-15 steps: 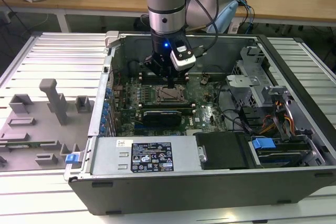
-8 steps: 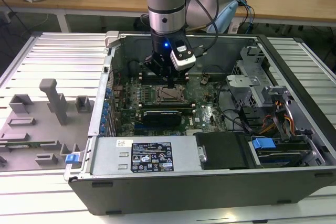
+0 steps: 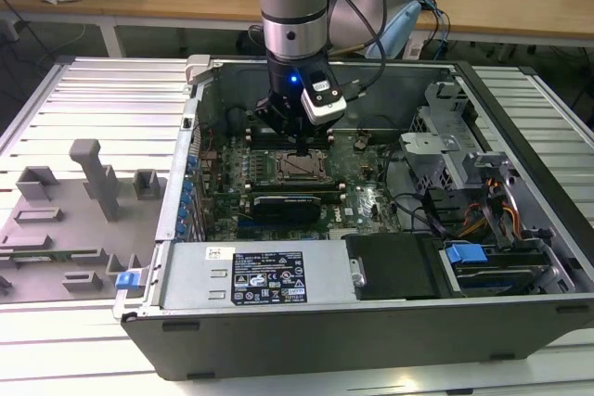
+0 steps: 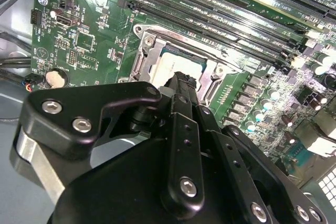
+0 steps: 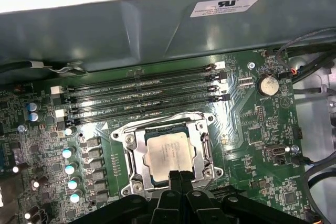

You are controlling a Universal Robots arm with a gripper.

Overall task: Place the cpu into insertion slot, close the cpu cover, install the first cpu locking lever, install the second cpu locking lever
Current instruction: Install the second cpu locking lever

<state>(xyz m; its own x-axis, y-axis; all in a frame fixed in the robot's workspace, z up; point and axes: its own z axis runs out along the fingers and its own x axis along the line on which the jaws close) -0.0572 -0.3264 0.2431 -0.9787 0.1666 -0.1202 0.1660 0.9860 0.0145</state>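
Note:
The cpu (image 5: 167, 152) lies flat in the insertion slot on the green motherboard, its pale metal top facing up. The cpu cover (image 5: 135, 153), a silvery frame, lies down around it with the chip showing through its open middle. My gripper (image 5: 179, 176) is shut with nothing between its black fingers. Its tip hovers at the socket's edge, right over the rim of the chip. In the second wrist view the gripper (image 4: 182, 79) overlaps the cpu (image 4: 169, 65) and the cover (image 4: 144, 56). In the exterior view the gripper (image 3: 303, 148) hangs just above the socket (image 3: 299, 167) inside the open computer case.
Black memory slots (image 5: 142, 95) run beside the socket, with a coin battery (image 5: 269, 84) and a row of capacitors (image 5: 71, 169) nearby. The case wall (image 5: 157, 30) rises behind the board. A drive cage (image 3: 464, 155), cables and a power supply (image 3: 260, 275) crowd the case. A grey fixture tray (image 3: 83, 201) lies at the exterior view's left.

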